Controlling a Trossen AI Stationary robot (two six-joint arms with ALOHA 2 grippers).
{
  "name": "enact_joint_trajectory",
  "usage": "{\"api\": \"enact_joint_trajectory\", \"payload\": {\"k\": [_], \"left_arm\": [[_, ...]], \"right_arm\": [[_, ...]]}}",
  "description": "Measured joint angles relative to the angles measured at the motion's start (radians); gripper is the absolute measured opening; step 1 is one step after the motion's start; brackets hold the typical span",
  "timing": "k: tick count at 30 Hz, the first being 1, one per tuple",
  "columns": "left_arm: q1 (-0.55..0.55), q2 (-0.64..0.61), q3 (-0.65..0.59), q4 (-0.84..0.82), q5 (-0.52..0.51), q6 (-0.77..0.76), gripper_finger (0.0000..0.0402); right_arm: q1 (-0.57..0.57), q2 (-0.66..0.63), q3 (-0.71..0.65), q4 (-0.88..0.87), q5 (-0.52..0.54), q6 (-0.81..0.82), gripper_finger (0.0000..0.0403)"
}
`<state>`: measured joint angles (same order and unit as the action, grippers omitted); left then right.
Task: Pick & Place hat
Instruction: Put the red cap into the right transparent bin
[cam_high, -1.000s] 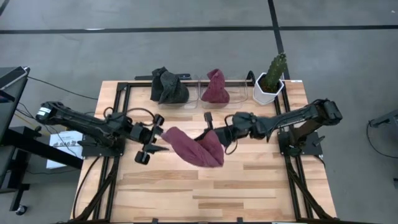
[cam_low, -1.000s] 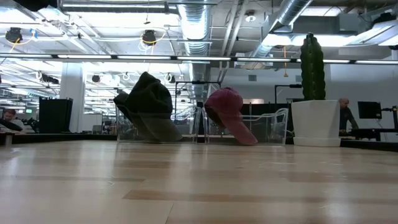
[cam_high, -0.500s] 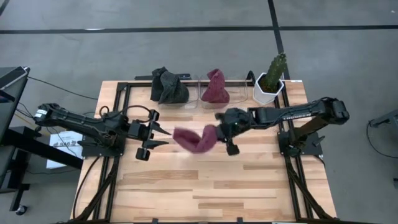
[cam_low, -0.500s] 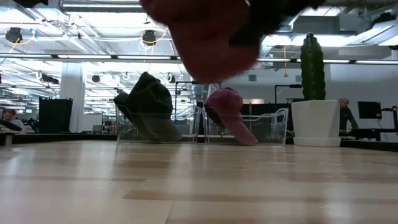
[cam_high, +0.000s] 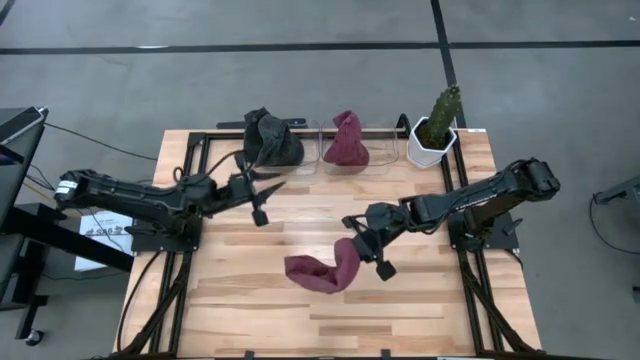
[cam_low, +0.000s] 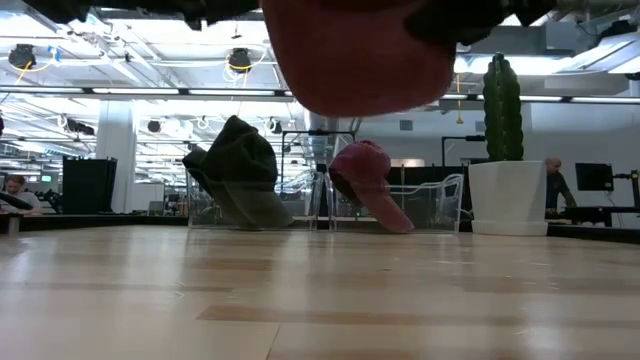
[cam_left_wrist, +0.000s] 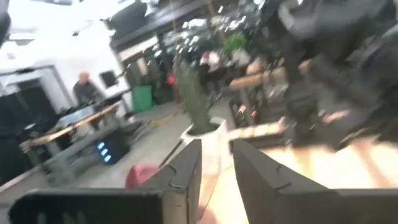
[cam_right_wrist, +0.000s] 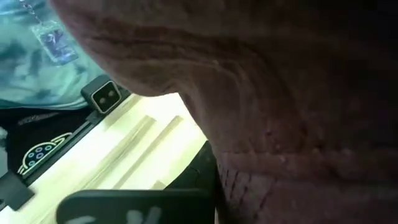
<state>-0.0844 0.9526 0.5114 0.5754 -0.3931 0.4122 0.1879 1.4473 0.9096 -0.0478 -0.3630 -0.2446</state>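
A maroon hat (cam_high: 322, 271) hangs crumpled over the middle of the wooden table (cam_high: 260, 300), with my right gripper (cam_high: 364, 247) shut on its right end. In the low view the hat (cam_low: 360, 60) floats well above the tabletop. It fills the right wrist view (cam_right_wrist: 280, 112). My left gripper (cam_high: 263, 193) is at the far left, close to the dark hat (cam_high: 270, 140). Its fingers (cam_left_wrist: 184, 174) stand a little apart with nothing between them, so it is open. My right gripper holds the maroon hat by its right-hand end (cam_high: 350, 252), coming from the table's right and slanting down. The hat's own cloth hides the place of contact. The rest of the hat hangs in slack folds toward the left, lifted clear of the table.
Along the far edge stand a clear bin holding the dark hat, a second clear bin holding another maroon hat (cam_high: 347, 140), and a cactus in a white pot (cam_high: 433, 135). People sit at desks in the room behind the table.
My right gripper has gone down and toward the near edge with the maroon hat. The hat, spread out between the two grippers a second ago, now hangs bunched from the right one alone. My left gripper has come away from the hat's left end and swung toward the far edge.
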Motion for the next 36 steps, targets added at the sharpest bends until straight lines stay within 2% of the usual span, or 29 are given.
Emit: {"api": "enact_joint_trajectory", "payload": {"k": [5,8,14,19,29,36], "left_arm": [[0.066,0.104,0.000,0.037,-0.004,0.006,0.0068],[0.071,0.180,0.013,0.094,-0.008,0.066,0.0051],[0.039,0.320,0.128,0.106,-0.087,0.209,0.0021],[0.001,0.432,0.212,0.106,-0.197,0.342,0.0007],[-0.062,0.547,0.241,0.099,-0.202,0.336,0.0006],[-0.106,0.542,0.241,0.102,-0.177,0.275,0.0006]], "right_arm": [[0.003,0.034,0.001,0.042,0.002,-0.047,0.0003],[-0.019,0.060,0.001,0.043,-0.003,-0.019,0.0003],[-0.068,0.141,0.001,0.049,-0.002,0.009,0.0003],[-0.112,0.200,0.002,0.041,-0.003,0.009,0.0004],[-0.194,0.197,0.002,0.045,0.009,-0.016,0.0005],[-0.237,0.187,0.002,0.032,0.059,-0.017,0.0004]]}}
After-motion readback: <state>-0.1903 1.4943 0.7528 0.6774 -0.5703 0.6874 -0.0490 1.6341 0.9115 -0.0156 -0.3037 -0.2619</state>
